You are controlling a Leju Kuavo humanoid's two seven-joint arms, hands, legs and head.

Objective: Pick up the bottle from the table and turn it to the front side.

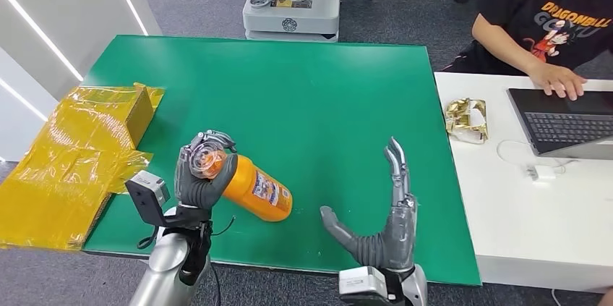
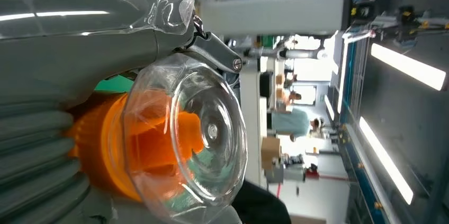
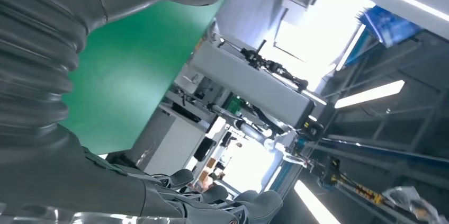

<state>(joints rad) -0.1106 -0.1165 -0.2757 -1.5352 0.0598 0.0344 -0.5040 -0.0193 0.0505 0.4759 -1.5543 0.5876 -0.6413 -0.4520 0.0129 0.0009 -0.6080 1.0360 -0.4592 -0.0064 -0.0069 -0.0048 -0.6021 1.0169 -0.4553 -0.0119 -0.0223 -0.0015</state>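
Across the middle, desk: a green flat-topped desk (image 1: 303, 96) stands below the task's thing; a white table (image 1: 535, 219) stands just beside it at 3 o'clock.
Wrapping: crumpled yellow plastic wrapping (image 1: 65, 161) lies over the desk's edge at 9 o'clock.
Person: a person in a black printed shirt (image 1: 556, 17) sits at 2 o'clock with a hand on a dark laptop (image 1: 567, 121).
Bottle: an orange plastic bottle with a clear domed cap and a printed label (image 1: 253, 187) is held tilted at 7 o'clock above the desk, cap toward 9 o'clock; the cap (image 2: 196, 134) shows close in the left wrist view.
Left robot hand: the left robot hand (image 1: 202, 172) is clamped on the bottle's cap end.
Right robot hand: the right robot hand (image 1: 379, 226) is at 6 o'clock, fingers spread apart and holding nothing, well apart from the bottle.
Foil: a crumpled gold foil piece (image 1: 466, 119) lies on the white table.
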